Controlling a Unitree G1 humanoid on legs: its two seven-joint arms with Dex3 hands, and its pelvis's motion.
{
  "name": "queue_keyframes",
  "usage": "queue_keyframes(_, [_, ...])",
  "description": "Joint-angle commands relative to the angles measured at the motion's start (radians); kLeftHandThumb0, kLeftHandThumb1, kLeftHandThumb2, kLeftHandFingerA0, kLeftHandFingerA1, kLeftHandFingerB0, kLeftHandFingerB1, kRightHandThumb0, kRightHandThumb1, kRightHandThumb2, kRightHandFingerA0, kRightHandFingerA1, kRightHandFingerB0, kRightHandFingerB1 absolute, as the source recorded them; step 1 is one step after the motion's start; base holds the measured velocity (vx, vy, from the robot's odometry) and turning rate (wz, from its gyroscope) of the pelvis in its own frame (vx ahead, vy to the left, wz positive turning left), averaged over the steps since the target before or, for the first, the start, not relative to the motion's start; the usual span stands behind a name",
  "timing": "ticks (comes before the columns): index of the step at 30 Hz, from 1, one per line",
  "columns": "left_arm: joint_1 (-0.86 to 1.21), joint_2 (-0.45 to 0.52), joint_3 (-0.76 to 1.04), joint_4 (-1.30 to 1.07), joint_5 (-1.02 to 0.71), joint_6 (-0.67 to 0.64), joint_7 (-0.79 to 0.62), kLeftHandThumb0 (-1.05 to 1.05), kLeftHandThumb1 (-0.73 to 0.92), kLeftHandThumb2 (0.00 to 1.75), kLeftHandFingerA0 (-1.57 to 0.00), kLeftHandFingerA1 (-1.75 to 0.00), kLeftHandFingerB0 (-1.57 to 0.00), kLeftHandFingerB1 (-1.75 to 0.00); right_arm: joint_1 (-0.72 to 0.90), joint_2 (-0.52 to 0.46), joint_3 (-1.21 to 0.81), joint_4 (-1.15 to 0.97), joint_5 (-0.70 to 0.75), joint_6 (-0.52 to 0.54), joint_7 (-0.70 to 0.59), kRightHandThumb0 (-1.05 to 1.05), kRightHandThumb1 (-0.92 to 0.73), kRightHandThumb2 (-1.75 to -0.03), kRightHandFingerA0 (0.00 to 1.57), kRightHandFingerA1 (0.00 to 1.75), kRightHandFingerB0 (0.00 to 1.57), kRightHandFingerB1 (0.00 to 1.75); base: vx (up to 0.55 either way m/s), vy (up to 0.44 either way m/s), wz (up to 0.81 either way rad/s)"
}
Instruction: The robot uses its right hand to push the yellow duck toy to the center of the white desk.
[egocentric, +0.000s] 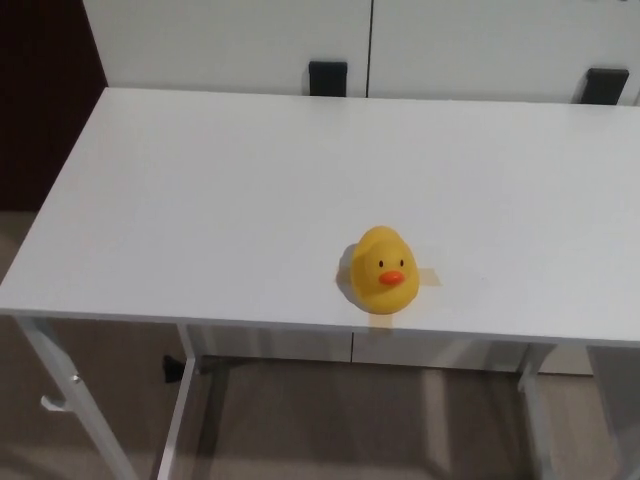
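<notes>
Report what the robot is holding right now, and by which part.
Nothing is held. Neither hand is in view, and the yellow duck toy sits untouched near the front edge of the white desk.

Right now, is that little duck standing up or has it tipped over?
Upright. The yellow duck toy sits on its base near the front edge of the white desk, head on top, orange beak facing the camera.

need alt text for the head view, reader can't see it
A yellow duck toy with an orange beak sits upright near the front edge of a white desk, facing the camera. No robot hand shows. Behind the desk are white cabinet doors; below it, metal legs and a brownish floor.
</notes>
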Motion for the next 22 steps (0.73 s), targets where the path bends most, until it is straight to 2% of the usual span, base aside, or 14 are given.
queue_keyframes(1, [-0.008, 0.008, 0.009, 0.008, -0.011, -0.028, 0.014, 0.58, -0.38, 1.75, -1.23, -1.06, -1.2, -1.04, -0.023, -0.04, 0.015, 0.022, 0.029, -0.024, 0.026, -0.05, -0.49, -0.99, 1.0, 0.55, 0.78, 0.55, 0.0, 0.0, 0.0])
queue_keyframes(3, [-0.014, 0.005, 0.01, 0.01, -0.009, -0.028, 0.016, 0.63, -0.42, 1.75, -1.23, -1.05, -1.26, -1.06, -0.029, -0.043, 0.018, 0.017, 0.037, -0.016, 0.027, -0.03, -0.47, -1.03, 1.0, 0.55, 0.76, 0.55, 0.0, 0.0, 0.0])
queue_keyframes(8, [-0.023, 0.003, 0.007, 0.01, -0.004, -0.024, 0.019, 0.63, -0.42, 1.75, -1.23, -1.05, -1.26, -1.06, -0.034, -0.045, 0.021, 0.013, 0.045, -0.013, 0.028, -0.03, -0.47, -1.03, 1.0, 0.55, 0.76, 0.55, 0.0, 0.0, 0.0])
queue_keyframes(9, [-0.026, 0.002, 0.007, 0.007, -0.004, -0.021, 0.021, 0.69, -0.4, 1.75, -1.19, -1.0, -1.26, -1.03, -0.041, -0.048, 0.024, 0.017, 0.049, -0.01, 0.031, -0.07, -0.52, -0.93, 0.97, 0.54, 0.76, 0.53, 0.0, 0.0, 0.0])
queue_keyframes(13, [-0.028, 0.0, 0.008, 0.004, -0.005, -0.019, 0.023, 0.69, -0.4, 1.75, -1.19, -1.0, -1.26, -1.03, -0.049, -0.051, 0.03, 0.022, 0.053, -0.008, 0.034, -0.07, -0.52, -0.93, 0.97, 0.54, 0.76, 0.53, 0.0, 0.0, 0.0])
queue_keyframes(14, [-0.025, -0.001, 0.01, 0.003, -0.008, -0.019, 0.022, 0.58, -0.41, 1.72, -1.27, -1.06, -1.27, -1.06, -0.046, -0.05, 0.029, 0.019, 0.059, -0.006, 0.035, -0.06, -0.48, -1.01, 0.99, 0.55, 0.76, 0.54, 0.0, 0.0, 0.0])
queue_keyframes(18, [-0.02, -0.002, 0.013, 0.002, -0.012, -0.019, 0.019, 0.58, -0.41, 1.72, -1.27, -1.06, -1.27, -1.06, -0.039, -0.048, 0.029, 0.014, 0.069, -0.004, 0.035, -0.06, -0.48, -1.01, 0.99, 0.55, 0.76, 0.54, 0.0, 0.0, 0.0])
queue_keyframes(19, [-0.017, -0.003, 0.012, 0.002, -0.011, -0.02, 0.021, 0.64, -0.39, 1.73, -1.27, -1.03, -1.24, -1.07, -0.041, -0.052, 0.032, 0.019, 0.066, -0.01, 0.036, -0.09, -0.53, -0.91, 0.93, 0.55, 0.74, 0.55, 0.0, 0.0, 0.0])
queue_keyframes(22, [-0.012, -0.004, 0.012, 0.002, -0.009, -0.021, 0.024, 0.64, -0.39, 1.73, -1.27, -1.03, -1.24, -1.07, -0.043, -0.056, 0.037, 0.025, 0.063, -0.016, 0.038, -0.09, -0.53, -0.91, 0.93, 0.55, 0.74, 0.55, 0.0, 0.0, 0.0])
